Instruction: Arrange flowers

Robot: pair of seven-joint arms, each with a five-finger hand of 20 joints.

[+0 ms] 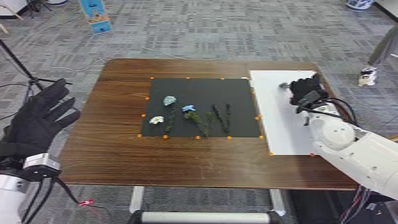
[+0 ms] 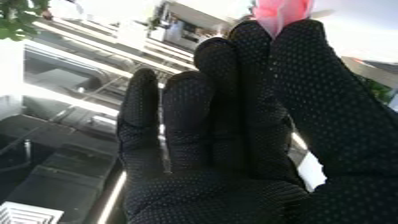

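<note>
At the right of the head view my right hand (image 1: 308, 91) is over the white board (image 1: 286, 132), beside a small grey object (image 1: 284, 85) that I cannot identify. The right wrist view has my right hand (image 2: 213, 150) with a pink flower (image 2: 282, 11) pinched between thumb and finger; its stem is hidden. On the black mat (image 1: 235, 90) lie a pale blue-green flower (image 1: 169, 100), a white flower (image 1: 156, 120), a blue flower (image 1: 188, 108) with a leafy stem, and dark stems (image 1: 220, 118). My left hand (image 1: 37, 119), fingers spread, is left of the table.
Small orange markers line the mat's edges. The brown wooden table (image 1: 169, 162) extends around mat and board. A black stand (image 1: 34, 79) is on the floor beyond the left hand, and a blue sign (image 1: 95, 16) stands farther back.
</note>
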